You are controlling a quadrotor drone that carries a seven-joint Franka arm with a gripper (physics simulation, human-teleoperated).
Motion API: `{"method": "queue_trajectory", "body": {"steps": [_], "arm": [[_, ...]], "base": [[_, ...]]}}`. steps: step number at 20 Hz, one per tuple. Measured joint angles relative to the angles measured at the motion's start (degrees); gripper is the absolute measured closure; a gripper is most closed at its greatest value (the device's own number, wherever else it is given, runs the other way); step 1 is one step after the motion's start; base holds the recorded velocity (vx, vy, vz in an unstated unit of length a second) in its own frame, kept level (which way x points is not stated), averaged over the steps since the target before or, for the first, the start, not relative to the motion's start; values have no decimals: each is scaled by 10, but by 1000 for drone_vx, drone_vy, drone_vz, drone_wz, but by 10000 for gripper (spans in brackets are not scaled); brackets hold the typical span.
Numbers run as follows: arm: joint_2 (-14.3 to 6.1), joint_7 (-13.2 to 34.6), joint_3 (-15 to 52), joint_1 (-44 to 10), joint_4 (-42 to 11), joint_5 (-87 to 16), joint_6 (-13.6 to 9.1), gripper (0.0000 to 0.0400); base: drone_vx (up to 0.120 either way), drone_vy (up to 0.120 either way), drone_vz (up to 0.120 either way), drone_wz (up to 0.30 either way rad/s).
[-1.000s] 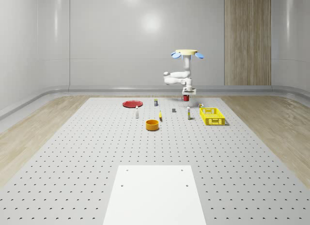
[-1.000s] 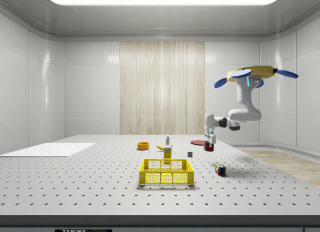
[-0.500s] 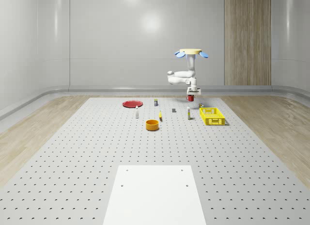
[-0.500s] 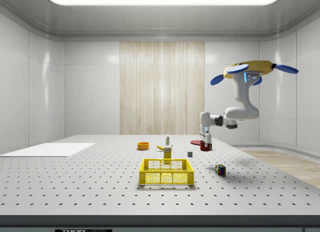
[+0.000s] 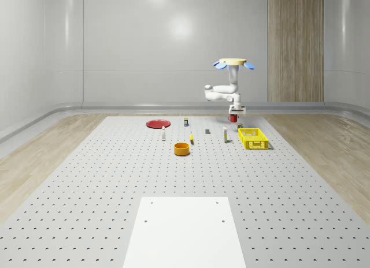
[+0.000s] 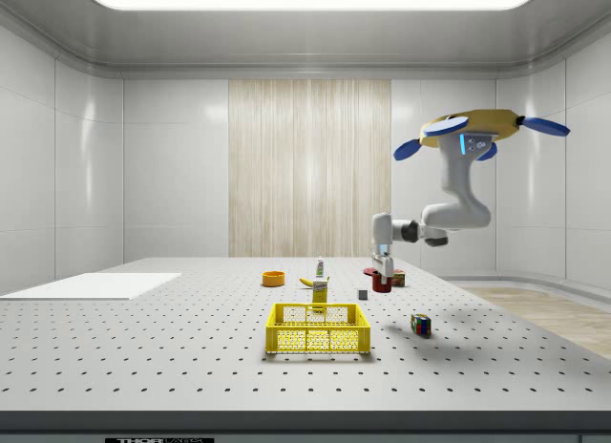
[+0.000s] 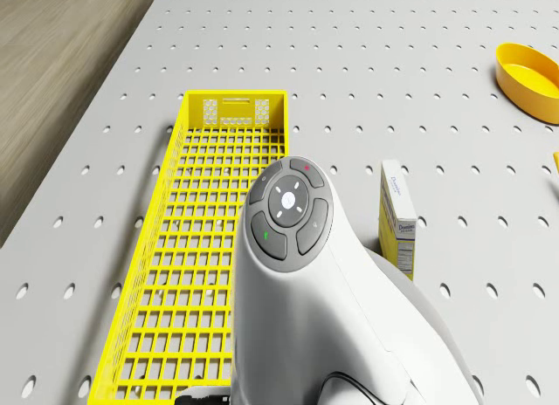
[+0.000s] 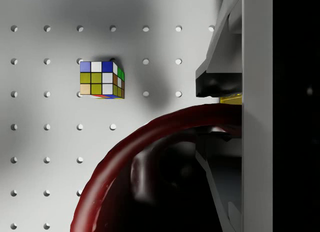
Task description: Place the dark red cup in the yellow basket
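With the drone hovering above the table, the end effector [image 6: 384,280] pinches the dark red cup [image 6: 382,284], the yellow basket [image 6: 318,329] lying below and just ahead

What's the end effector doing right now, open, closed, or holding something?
End effector: closed on the dark red cup, carried in the air beyond the yellow basket in the side view, drone hovering above.

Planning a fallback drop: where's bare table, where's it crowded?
Free: the broad stretch between the orange bowl and the white sheet, and the yellow basket floor. Crowded: the far rows, from the red plate past the small boxes to the Rubik's cube.
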Motion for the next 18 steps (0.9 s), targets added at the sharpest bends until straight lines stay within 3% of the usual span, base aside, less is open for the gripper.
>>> {"method": "queue_trajectory", "body": {"steps": [18], "arm": [[-17, 4, 3, -5, 1, 7, 16, 300]], "base": [[120, 120, 0, 0]]}}
